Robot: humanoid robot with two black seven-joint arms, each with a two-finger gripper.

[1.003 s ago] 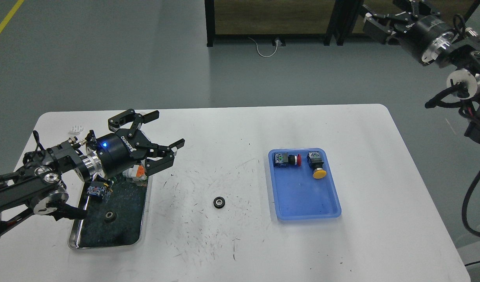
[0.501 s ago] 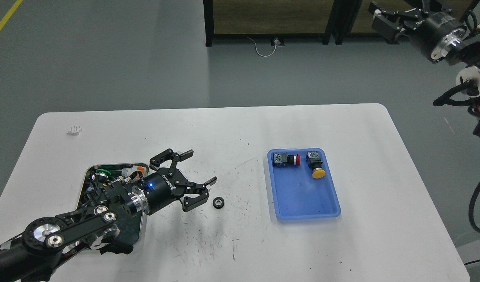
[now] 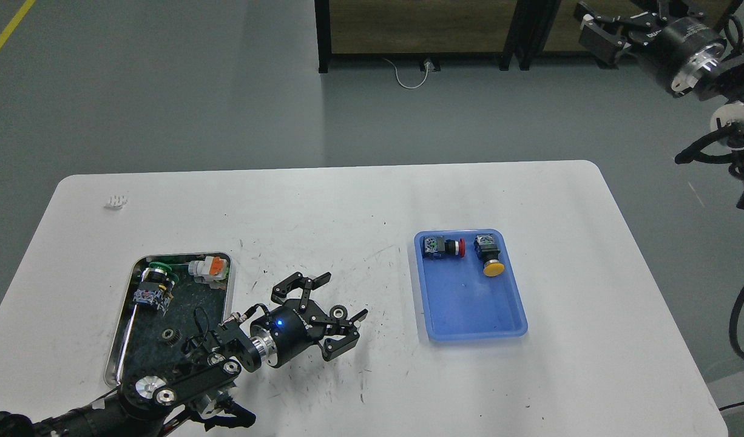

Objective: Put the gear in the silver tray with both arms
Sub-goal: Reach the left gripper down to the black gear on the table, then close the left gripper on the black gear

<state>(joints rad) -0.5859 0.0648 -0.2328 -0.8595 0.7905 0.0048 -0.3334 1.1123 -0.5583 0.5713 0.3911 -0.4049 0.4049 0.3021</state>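
A small black gear (image 3: 338,312) lies on the white table, right of the silver tray (image 3: 229,290). My left gripper (image 3: 343,296) is open and low over the table, its two fingers on either side of the gear, which sits close to the nearer finger. The silver tray at the front left holds a second black gear (image 3: 169,334), a green push-button (image 3: 154,283) and an orange-and-white connector (image 3: 207,267). My right gripper (image 3: 598,29) is raised high at the top right, away from the table; its fingers are too dark to tell apart.
A blue plastic tray (image 3: 473,315) stands right of centre with a red push-button (image 3: 446,247) and a yellow push-button (image 3: 490,256) at its far end. A small white part (image 3: 116,201) lies at the far left of the table (image 3: 360,206).
My left arm has swung down and to the right, from above the silver tray to the gear on the table, and stayed open. The right arm barely moved.
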